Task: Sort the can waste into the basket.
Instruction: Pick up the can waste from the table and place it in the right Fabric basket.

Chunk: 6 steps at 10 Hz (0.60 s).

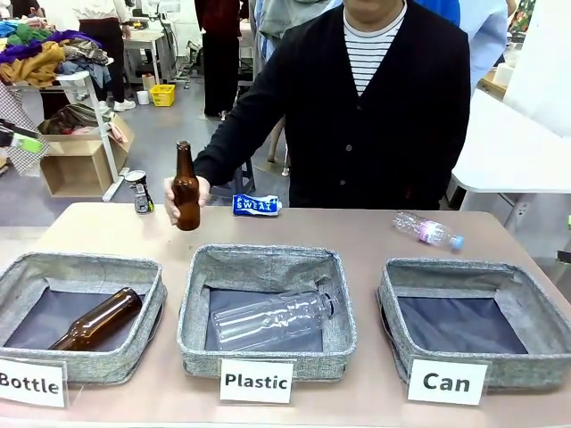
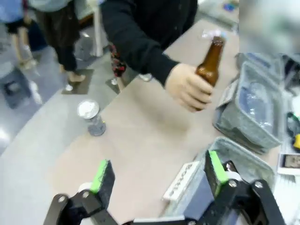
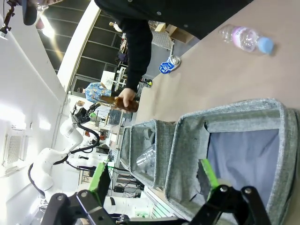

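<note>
1. The left gripper (image 2: pixel 158 173) has its fingers spread wide, the green pads (image 2: pixel 101 174) well apart with nothing between them. It hangs over bare table (image 1: pixel 375 245) near the left end, beside the "Bottle" bin (image 1: pixel 80 263).
2. The right gripper (image 3: pixel 154 174) is likewise spread and carries nothing. The "Can" basket (image 3: pixel 225 112) lies directly ahead of its fingers.
3. The silver-topped can (image 2: pixel 89 117) stands upright near the table's far left corner, so its long axis is vertical. In the left wrist view it sits ahead and to the left of the gap between the fingers, well apart from them.
4. The blue "SWEAT" can (image 1: pixel 256 204) lies on its side at the far edge, left of the middle, with its long axis running along that edge.
5. The person's hand (image 1: pixel 178 201) holds a brown glass bottle (image 1: pixel 186 192) upright between the two cans, near both.
6. The basket sits at the near right corner with neither can in it. The "Plastic" bin (image 1: pixel 268 259) stands between it and the "Bottle" bin.
7. Judgement: the left arm is nearer to both cans, the standing one above all, while the basket is on the right arm's side. The standing can has to travel most of the length of the table, the blue one about half. The upright can looks suited to a grip across its round body from the side, though the person's hand and bottle crowd that approach.
</note>
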### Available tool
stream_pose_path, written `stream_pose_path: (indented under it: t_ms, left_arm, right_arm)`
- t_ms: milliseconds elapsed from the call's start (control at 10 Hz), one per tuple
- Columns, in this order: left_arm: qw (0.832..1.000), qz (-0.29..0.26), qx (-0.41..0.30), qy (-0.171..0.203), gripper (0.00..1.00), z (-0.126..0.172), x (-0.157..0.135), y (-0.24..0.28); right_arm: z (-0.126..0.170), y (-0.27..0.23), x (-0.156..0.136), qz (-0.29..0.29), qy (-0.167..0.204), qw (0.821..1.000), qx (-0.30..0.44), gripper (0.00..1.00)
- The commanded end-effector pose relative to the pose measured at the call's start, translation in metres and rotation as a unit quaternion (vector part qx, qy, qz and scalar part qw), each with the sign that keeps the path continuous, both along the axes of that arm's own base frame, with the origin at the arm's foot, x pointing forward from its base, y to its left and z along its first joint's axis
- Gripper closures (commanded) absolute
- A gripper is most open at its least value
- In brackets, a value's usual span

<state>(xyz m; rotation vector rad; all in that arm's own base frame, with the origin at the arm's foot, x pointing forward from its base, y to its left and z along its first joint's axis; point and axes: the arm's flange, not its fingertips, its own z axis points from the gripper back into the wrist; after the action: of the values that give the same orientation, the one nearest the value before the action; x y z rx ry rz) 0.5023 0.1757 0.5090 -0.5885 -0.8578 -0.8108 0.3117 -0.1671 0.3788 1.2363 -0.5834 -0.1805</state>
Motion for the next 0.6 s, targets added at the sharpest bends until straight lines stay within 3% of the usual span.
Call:
stream_pose_path:
  t_ms: [0,100,500]
  left_arm:
    - [0.991,0.103,-0.080,0.021,0.00,-0.015,-0.058,0.051]
    - [0.982,0.147,-0.113,0.039,0.00,-0.035,-0.079,0.069]
    - [0.961,0.172,-0.212,0.042,0.00,-0.129,-0.121,0.103]
  right_arm:
    - [0.001,0.000,0.002,-0.002,-0.016,1.000,0.000,0.00]
    - [0.001,0.000,0.002,-0.002,-0.016,1.000,0.000,0.00]
    - [0.001,0.000,0.002,-0.002,-0.016,1.000,0.000,0.00]
